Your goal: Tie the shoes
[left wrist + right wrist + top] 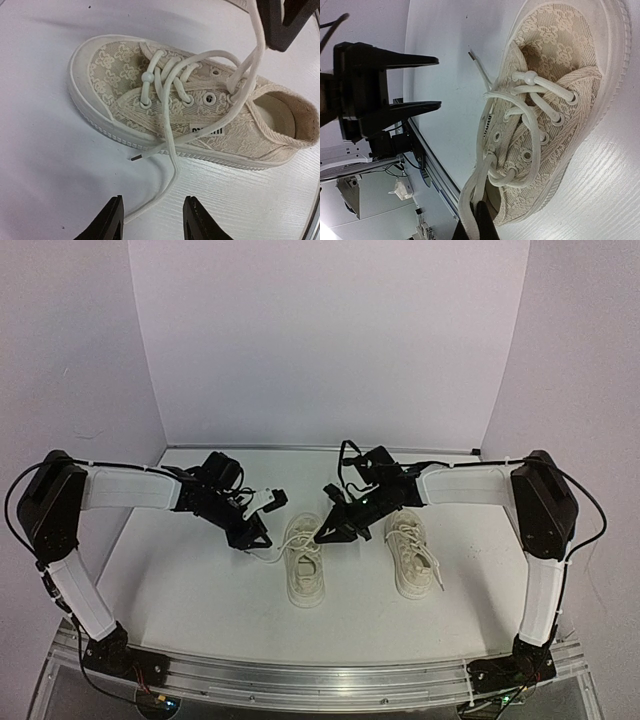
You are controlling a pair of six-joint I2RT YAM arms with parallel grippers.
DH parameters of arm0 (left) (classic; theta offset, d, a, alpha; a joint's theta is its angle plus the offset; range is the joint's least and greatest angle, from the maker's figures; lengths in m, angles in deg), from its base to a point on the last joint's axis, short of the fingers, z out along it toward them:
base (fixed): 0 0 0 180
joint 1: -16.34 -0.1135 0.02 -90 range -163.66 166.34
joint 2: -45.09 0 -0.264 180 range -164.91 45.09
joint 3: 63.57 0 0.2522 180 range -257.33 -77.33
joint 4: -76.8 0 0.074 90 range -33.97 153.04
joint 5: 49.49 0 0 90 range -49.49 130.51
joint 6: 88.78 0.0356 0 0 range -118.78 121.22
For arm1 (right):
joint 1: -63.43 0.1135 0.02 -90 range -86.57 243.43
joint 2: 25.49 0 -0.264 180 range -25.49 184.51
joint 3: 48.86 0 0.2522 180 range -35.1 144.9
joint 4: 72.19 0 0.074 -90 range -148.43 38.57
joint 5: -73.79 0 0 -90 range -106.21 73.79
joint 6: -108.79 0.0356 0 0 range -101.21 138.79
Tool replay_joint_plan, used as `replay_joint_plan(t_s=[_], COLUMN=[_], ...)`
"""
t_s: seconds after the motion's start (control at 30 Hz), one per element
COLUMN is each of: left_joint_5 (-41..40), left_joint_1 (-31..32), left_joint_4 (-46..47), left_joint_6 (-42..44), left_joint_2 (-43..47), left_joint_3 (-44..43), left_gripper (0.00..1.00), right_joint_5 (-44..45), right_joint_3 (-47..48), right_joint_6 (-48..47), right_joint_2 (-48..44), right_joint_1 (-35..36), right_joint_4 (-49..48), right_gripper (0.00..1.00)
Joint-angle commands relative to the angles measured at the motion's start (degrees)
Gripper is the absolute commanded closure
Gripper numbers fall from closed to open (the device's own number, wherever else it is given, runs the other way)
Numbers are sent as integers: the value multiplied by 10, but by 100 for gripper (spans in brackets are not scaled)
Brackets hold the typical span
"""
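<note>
The left arm point(130, 488) reached in from the left edge of the bench point(190, 590). The left gripper point(152, 221) hung low just beside the left shoe point(305, 565), on its left flank. Its fingers point(112, 222) were spread apart with nothing clamped. One loose lace end point(172, 165) ran down off the shoe and lay on the bench in the gap between them; whether it brushed either finger could not be told. A second end, with a dark tip point(136, 157), lay on the bench beside the sole.

The left shoe stood upright near the middle of the bench, toe toward the far edge and ankle opening toward the near edge. Its laces were threaded through the eyelets but untied.

Above the ankle end of this shoe, the right gripper point(479, 222) was pressed together on a raised lace loop point(256, 47). The strands rose from the top eyelets to the closed tips, clear of the shoe.

The right shoe point(412, 555) stood just to the right of the left one, parallel to it and apart from it, toe also toward the far edge. Its laces lay loose over its top, with one strand trailing toward its right side. Neither gripper touched it. The right arm point(470, 485) stretched in from the right edge of the bench.
</note>
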Motion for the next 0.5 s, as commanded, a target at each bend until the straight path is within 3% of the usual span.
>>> replay_joint_plan(t_s=[0.0,0.27,0.47], left_joint_5=[31,58,32], left_joint_1=[2,10,33], left_joint_4=[19,14,-17], left_joint_6=[15,25,42], left_joint_2=[-29,-84,-123], left_joint_3=[-10,-35,-70], left_gripper=[57,56,55], right_joint_5=[6,9,12], right_joint_3=[20,23,22], right_joint_6=[3,8,12], right_joint_2=[2,5,4], right_joint_1=[4,4,4], right_joint_4=[-10,-10,-10], right_gripper=[100,100,100])
